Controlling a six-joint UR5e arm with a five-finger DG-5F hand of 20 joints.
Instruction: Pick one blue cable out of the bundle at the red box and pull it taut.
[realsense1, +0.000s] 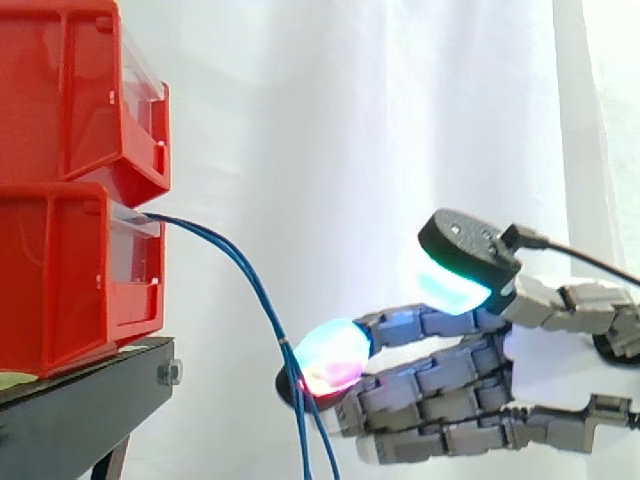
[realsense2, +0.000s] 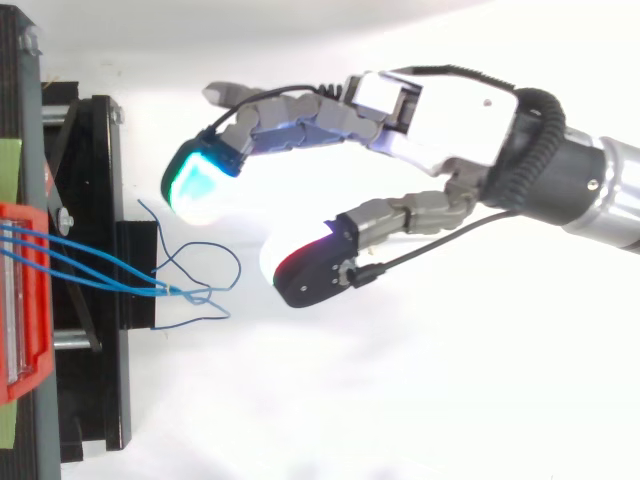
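Hand (realsense1: 450, 390) enters from the right of the side view, fingers stretched out and relaxed, holding nothing. One glowing pad (realsense1: 335, 355) overlaps the blue cables (realsense1: 262, 300) at lower centre. Seen from above, the hand (realsense2: 450, 110) is spread, with its pads just short of the strands — so near, probably not touching.

Cables leave the front of the lower red bin (realsense1: 60, 280) at left centre, arc right and droop to the bottom edge. In the top view they run from the left edge, converge at a knot-like crossing (realsense2: 178, 291) and throw loose loops left of centre.

Handling, judged: thin, very light, limp, smooth-jacketed. A strand will slip off thick pads unless pinched firmly. Best hold is on a single strand on the free span between bin and crossing, clear of the loops. Pull gently, as the anchoring looks slight.

Behind: the upper red bin (realsense1: 70, 90), the black stand (realsense1: 80, 390), then the white curtain (realsense1: 350, 120).

Unclear — the anchor point inside the bin, the cable ends cut off below, the exact strand count, and which loop belongs to which strand.
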